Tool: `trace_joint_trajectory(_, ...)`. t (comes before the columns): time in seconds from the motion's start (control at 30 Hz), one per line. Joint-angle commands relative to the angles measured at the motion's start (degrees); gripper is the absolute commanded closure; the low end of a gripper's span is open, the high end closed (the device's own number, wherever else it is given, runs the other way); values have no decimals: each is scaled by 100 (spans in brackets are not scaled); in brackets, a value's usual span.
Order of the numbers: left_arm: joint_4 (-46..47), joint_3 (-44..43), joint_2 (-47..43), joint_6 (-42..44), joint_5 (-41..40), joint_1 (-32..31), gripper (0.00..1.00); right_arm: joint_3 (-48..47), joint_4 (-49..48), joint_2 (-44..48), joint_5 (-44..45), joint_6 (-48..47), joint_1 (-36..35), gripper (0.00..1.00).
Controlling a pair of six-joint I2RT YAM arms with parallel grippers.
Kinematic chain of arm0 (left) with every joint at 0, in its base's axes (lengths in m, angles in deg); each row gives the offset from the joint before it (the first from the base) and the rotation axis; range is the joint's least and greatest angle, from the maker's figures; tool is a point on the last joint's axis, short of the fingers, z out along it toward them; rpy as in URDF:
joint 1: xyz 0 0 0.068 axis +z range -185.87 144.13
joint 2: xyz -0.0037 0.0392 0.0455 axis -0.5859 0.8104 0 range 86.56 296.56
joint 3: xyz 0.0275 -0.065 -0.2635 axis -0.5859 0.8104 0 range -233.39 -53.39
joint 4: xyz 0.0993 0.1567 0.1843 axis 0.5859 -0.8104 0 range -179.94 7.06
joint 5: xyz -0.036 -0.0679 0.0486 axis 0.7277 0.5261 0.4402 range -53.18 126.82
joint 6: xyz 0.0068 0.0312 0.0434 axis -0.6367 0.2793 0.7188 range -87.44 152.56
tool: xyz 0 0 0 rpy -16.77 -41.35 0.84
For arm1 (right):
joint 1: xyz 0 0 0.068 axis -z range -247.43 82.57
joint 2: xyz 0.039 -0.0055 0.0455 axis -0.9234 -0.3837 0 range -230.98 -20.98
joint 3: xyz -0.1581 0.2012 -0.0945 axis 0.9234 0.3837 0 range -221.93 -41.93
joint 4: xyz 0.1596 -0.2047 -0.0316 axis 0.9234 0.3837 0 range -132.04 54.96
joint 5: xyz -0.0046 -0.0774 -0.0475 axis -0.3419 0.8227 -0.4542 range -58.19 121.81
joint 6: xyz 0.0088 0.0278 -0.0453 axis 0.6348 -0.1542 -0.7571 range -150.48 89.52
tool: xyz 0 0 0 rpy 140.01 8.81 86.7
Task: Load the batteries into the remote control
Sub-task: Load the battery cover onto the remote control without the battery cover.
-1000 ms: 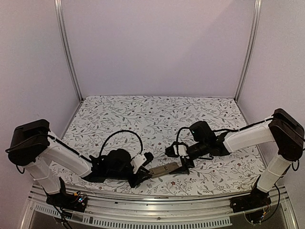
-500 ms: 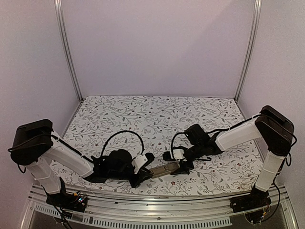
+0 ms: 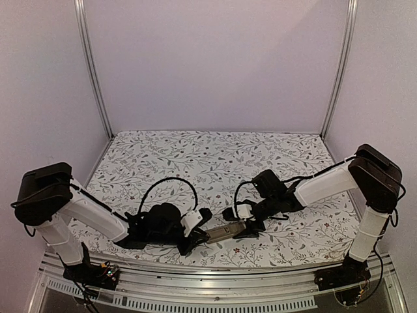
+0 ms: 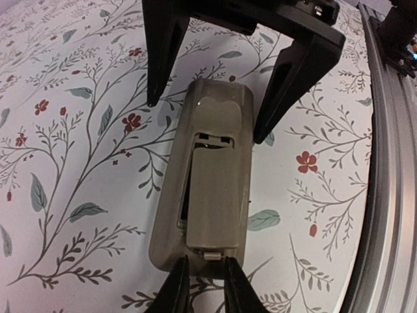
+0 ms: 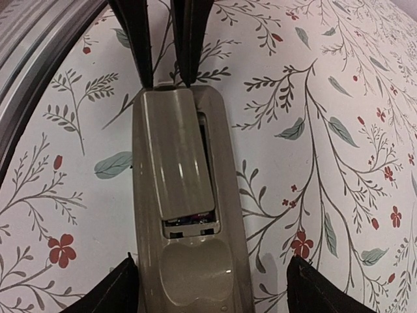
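The remote control (image 3: 226,231) lies back up on the floral cloth near the front edge. The flat tan-grey cover (image 4: 215,195) lies on its battery recess, slightly askew. A dark slit stays open at one end (image 5: 189,220). A battery can just be made out there. My left gripper (image 4: 202,267) is nearly shut, its tips against the remote's end beside the cover's tab. My right gripper (image 5: 212,261) is open and straddles the other end of the remote (image 5: 192,274). Its left finger is close to the side, its right finger well clear.
The metal rail of the table's near edge (image 4: 391,163) runs close beside the remote, also seen in the right wrist view (image 5: 39,52). A black cable loop (image 3: 166,186) rises over the left wrist. Side posts (image 3: 91,72) stand at the back corners.
One second ago the right arm was further right and higher; it came down and left over the remote's end. In the last half second the left gripper closed a little; nothing else visibly moved.
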State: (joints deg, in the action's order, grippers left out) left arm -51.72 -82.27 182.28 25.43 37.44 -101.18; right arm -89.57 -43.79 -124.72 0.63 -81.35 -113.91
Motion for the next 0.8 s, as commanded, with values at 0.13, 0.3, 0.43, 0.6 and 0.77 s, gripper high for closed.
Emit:
trace_joint_trajectory(0.13, -29, -204, 237, 133, 73, 87, 82, -66, 156, -183, 73, -64, 25, 26)
trace_joint_trajectory(0.3, 37, -168, 254, 98, 113, 87, 82, -86, 167, -150, 53, -50, 25, 26)
trace_joint_trajectory(0.43, 67, -188, 277, 100, 204, 98, 82, -97, 159, -150, -1, -37, 24, 26)
trace_joint_trajectory(0.6, 151, -208, 316, 63, 327, 97, 83, -114, 158, -155, 5, -2, 25, 27)
trace_joint_trajectory(0.77, 191, -255, 413, 74, 398, 94, 83, -114, 141, -156, 38, 5, 25, 27)
